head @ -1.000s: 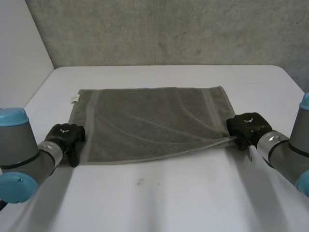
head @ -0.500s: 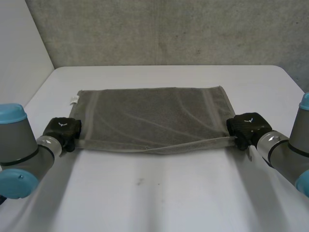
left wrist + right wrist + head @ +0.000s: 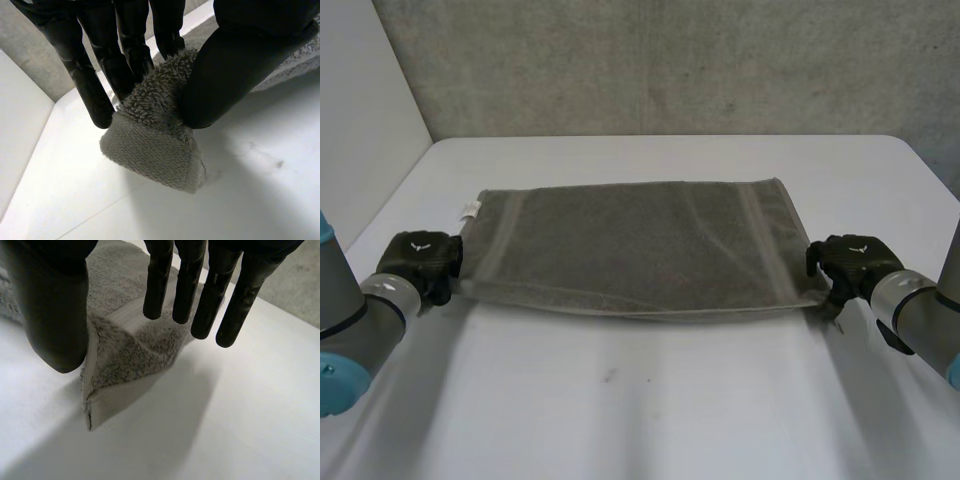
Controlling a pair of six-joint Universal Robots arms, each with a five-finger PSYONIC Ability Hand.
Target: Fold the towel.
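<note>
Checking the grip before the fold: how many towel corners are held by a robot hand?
1. The left robot hand pinches the near left corner of the towel; the right robot hand is open at its near right corner. The far corners lie free.

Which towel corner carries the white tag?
The far-left corner of the towel: the white tag sticks out there. The left hand pinches the near-left corner.

Black hands, grey arms, light-blue caps
</note>
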